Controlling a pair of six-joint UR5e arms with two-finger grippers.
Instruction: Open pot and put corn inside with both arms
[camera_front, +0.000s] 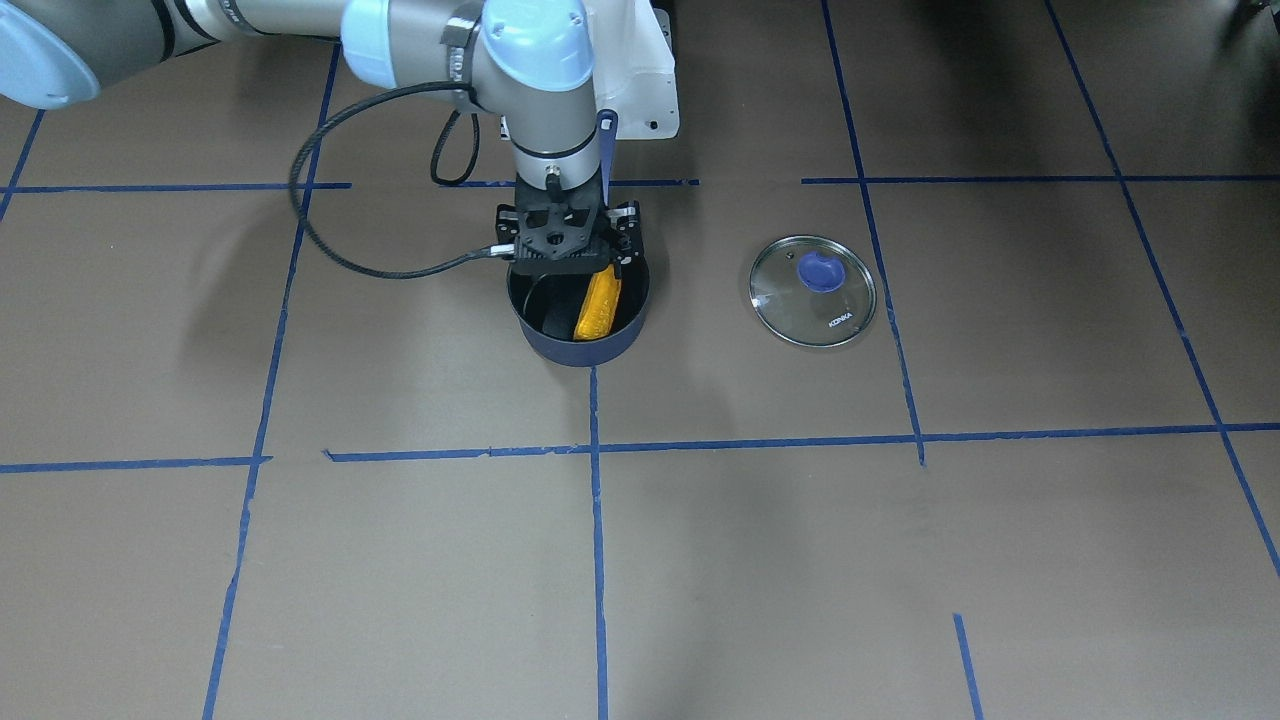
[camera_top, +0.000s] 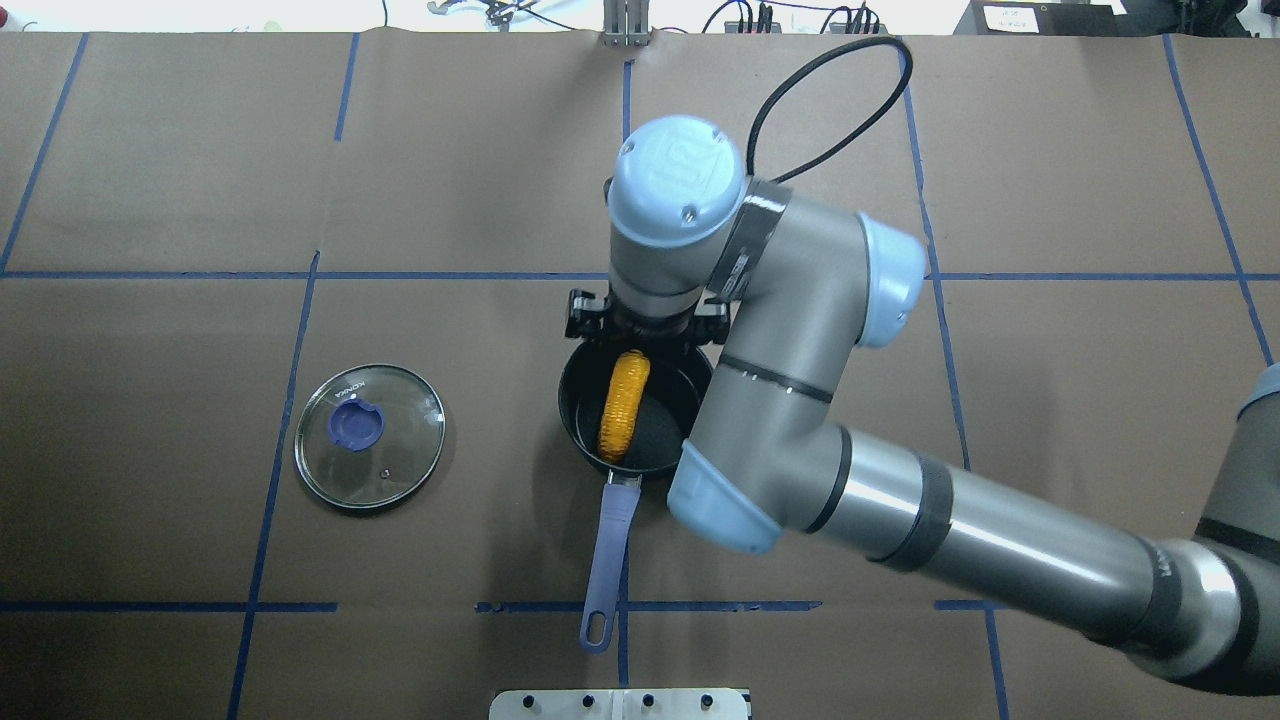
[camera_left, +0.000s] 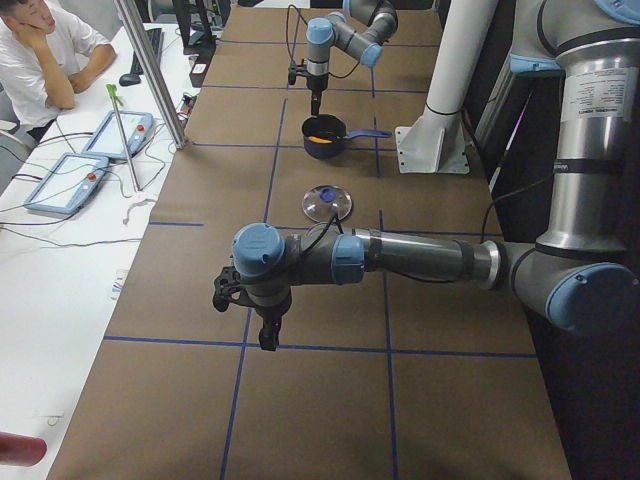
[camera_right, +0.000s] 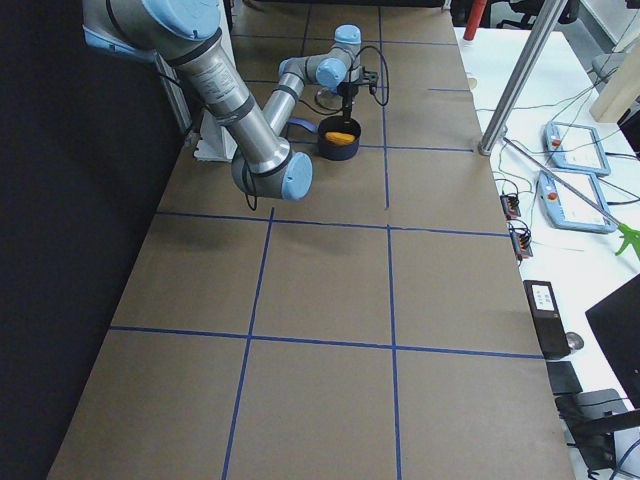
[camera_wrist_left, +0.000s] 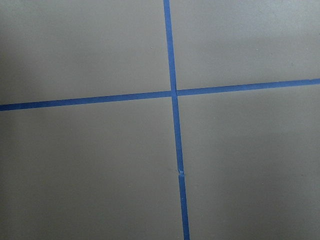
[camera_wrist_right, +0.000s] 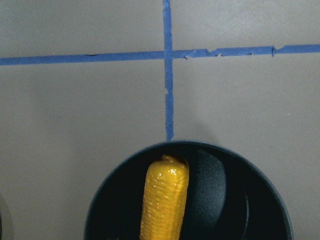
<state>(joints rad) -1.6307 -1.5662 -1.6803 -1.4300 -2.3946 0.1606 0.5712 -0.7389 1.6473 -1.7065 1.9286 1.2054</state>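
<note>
The table (camera_top: 150, 150), papered brown and ruled with blue tape (camera_top: 450, 275), carries everything. Across it the right arm (camera_top: 900, 500) reaches in from four o'clock in the overhead view, its wrist ending straight over the pot's far rim. The left arm (camera_left: 400, 258) is stretched over bare table well apart from the pot (its own camera sees only crossing tape).

The pot (camera_top: 665, 420) stands open near the middle, its handle (camera_top: 612, 545) pointing to six o'clock, toward the robot. The lid (camera_top: 400, 450) lies flat at nine o'clock of the pot, well clear of it, knob up.

The corn (camera_top: 624, 405) is inside the pot, lying along the twelve-to-six line. Its far end sits high, close under the wrist, and its near end is down by the handle side.

The right gripper (camera_front: 570, 262) hangs at the pot's twelve o'clock edge, just at the corn's upper end. It has let go of the cob. The left gripper (camera_left: 266, 330) shows only in the side view, so its state cannot be told.

As I judge it, the opening is done and the corn is within the walls. What is left is lifting the right arm out.
</note>
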